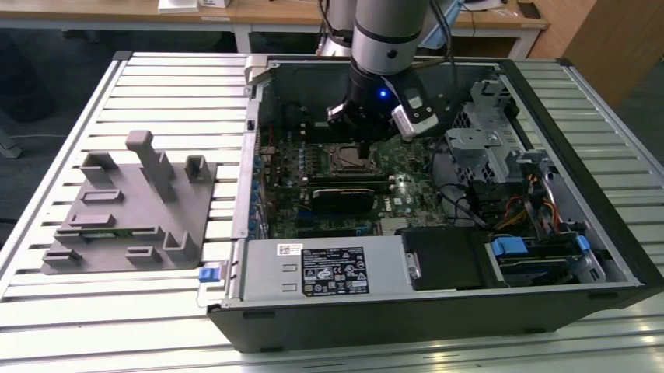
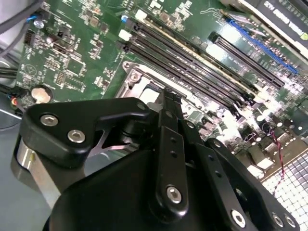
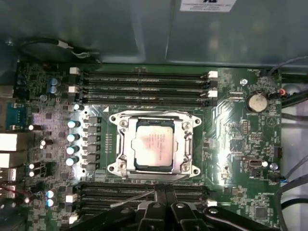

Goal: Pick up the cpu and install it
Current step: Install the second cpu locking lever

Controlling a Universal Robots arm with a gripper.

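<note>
First wrist view shows cpu point(image 3: 154, 143) seated in socket point(image 3: 155, 144)

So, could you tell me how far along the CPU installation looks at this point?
The cpu already lies flat inside the motherboard socket, so pickup and placement look done. The gripper sits beside the socket with its fingers together, holding nothing. The socket frame shows around the chip; whether it is latched cannot be told.

Arm point(image 1: 386, 47) reaches into the open computer case point(image 1: 436, 311) (grey fixture point(image 1: 130, 210) beside)
</note>
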